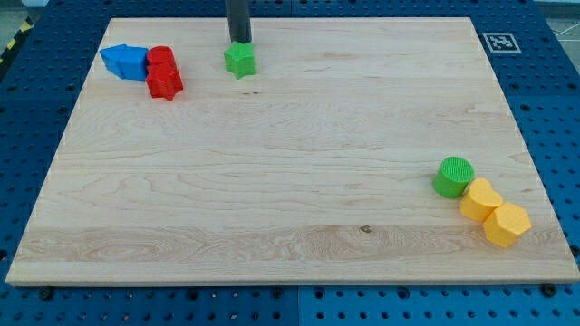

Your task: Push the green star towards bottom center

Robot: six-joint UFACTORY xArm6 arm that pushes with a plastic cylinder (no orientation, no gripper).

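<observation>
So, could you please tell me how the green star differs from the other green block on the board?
The green star sits near the view's top, left of centre; the green cylinder sits at the view's lower right. The green star has a notched, pointed outline; the green cylinder is round with a ridged top. My tip is right behind the green star, while the green cylinder instead touches a yellow block. Both are the same green and similar in size.

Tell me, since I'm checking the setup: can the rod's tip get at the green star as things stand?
Probably yes. My tip sits just above the green star toward the view's top, nothing between them. The red block and blue block lie off to the view's left.
</observation>
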